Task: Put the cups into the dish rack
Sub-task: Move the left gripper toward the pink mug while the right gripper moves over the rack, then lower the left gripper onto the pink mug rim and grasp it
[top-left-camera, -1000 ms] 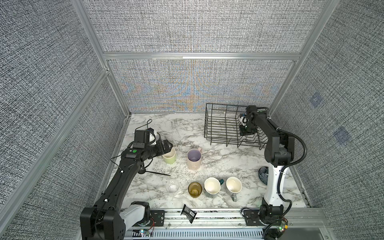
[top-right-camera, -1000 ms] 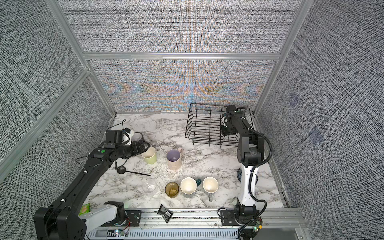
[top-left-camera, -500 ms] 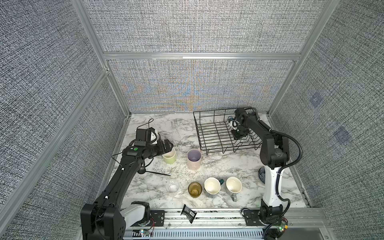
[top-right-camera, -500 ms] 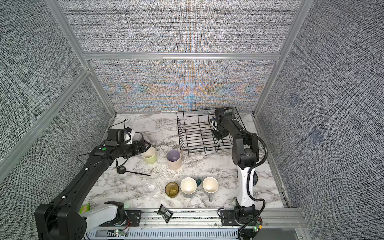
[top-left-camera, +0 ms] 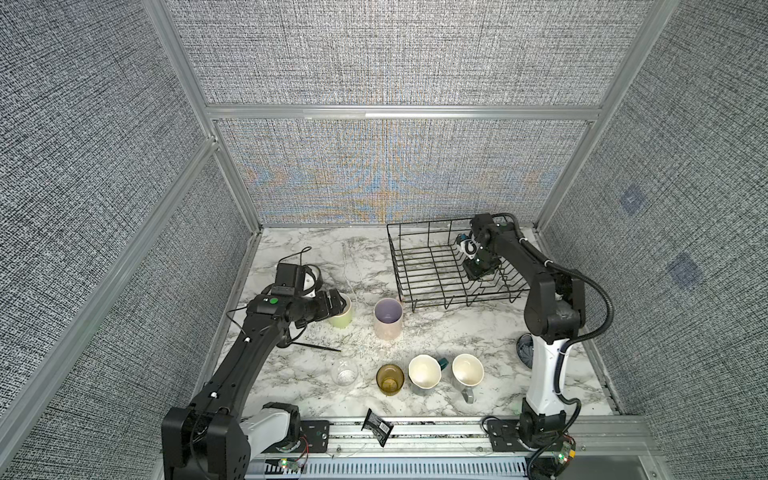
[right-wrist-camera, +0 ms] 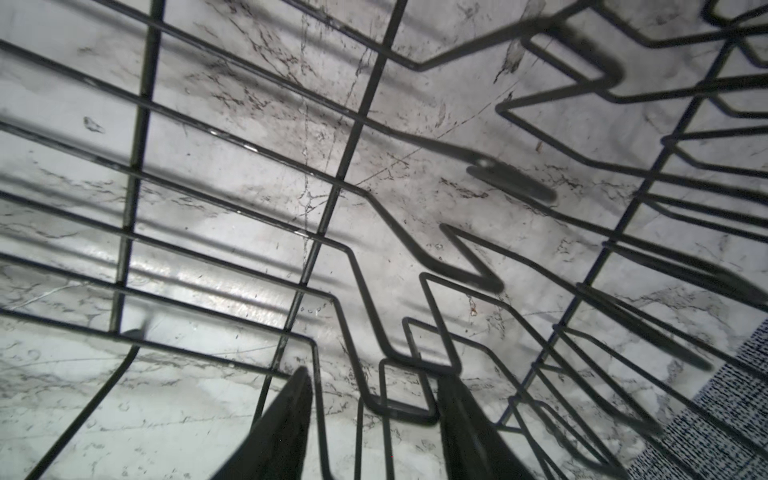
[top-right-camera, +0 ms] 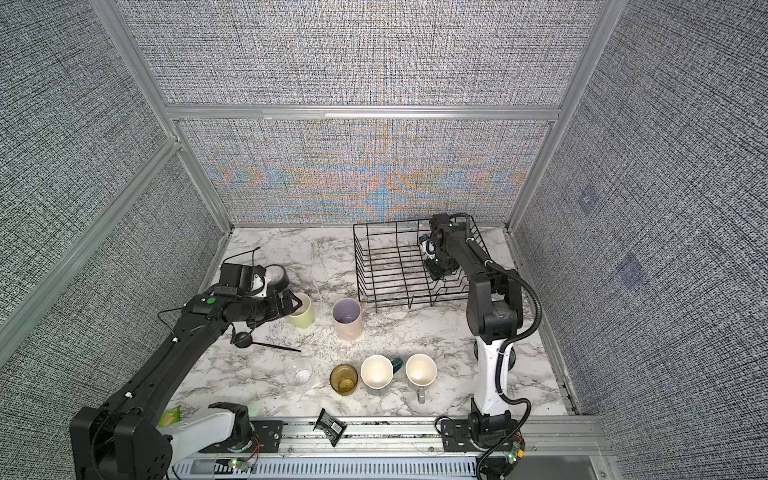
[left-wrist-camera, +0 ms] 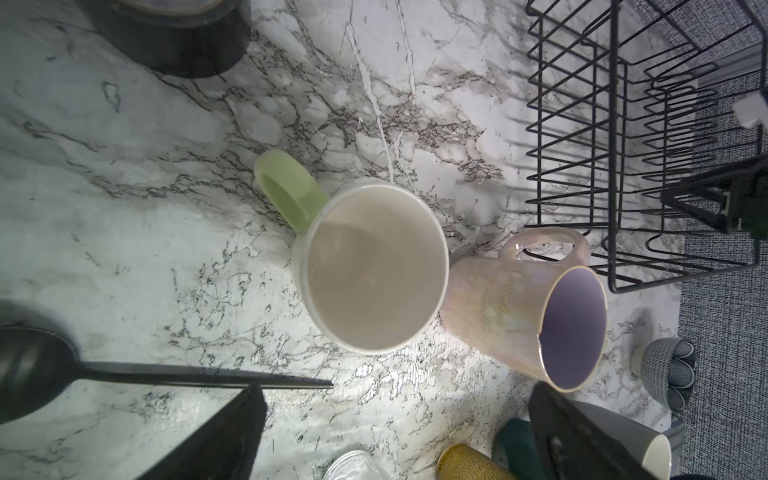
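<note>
The black wire dish rack (top-left-camera: 428, 272) (top-right-camera: 390, 270) stands at the back right. My right gripper (top-left-camera: 478, 272) (right-wrist-camera: 376, 386) reaches into it, half open and opening among its wires (right-wrist-camera: 399, 409). My left gripper (top-left-camera: 336, 305) (left-wrist-camera: 399, 432) hangs open just over the light green mug (top-left-camera: 345, 324) (left-wrist-camera: 370, 270), touching nothing. Beside that mug stands the tall pink mug (top-left-camera: 387, 318) (left-wrist-camera: 498, 307). Along the front stand the clear glass (top-left-camera: 344, 372), amber tumbler (top-left-camera: 390, 379), teal mug (top-left-camera: 424, 372) and grey mug (top-left-camera: 467, 370), all upright on the marble.
A black cup sits behind my left wrist. A black spoon (top-left-camera: 307, 343) lies left of the pink mug. A dark patterned bowl (top-left-camera: 524, 351) is partly hidden behind my right arm's base. A small black packet (top-left-camera: 377, 427) lies on the front rail.
The dish rack has slid left across the table with my right gripper inside it. My left gripper has stayed open over the green mug.
</note>
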Motion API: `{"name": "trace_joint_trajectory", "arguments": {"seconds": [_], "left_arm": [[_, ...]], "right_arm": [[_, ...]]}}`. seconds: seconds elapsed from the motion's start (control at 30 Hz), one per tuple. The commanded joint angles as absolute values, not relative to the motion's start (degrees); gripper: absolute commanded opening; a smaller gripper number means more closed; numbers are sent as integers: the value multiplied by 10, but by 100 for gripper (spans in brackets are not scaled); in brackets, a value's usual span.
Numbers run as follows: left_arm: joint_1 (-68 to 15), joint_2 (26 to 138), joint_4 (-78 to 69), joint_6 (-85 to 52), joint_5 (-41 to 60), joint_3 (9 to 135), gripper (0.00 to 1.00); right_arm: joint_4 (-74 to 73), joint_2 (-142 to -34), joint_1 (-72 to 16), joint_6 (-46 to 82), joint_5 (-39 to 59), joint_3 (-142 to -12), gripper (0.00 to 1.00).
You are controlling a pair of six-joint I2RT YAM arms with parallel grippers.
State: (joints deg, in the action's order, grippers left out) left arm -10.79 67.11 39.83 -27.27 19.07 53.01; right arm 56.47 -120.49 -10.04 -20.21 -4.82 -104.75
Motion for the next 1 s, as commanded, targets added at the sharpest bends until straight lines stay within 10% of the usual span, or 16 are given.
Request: {"name": "trace_joint_trajectory", "arguments": {"seconds": [0.0, 0.97], "left_arm": [[-111, 675, 406, -284, 187, 532, 99], [-323, 887, 409, -244, 176, 688, 80]], "right_arm": [[572, -1185, -103, -186, -47, -1055, 55], [208, -791, -139, 32, -116, -646, 60]]}}
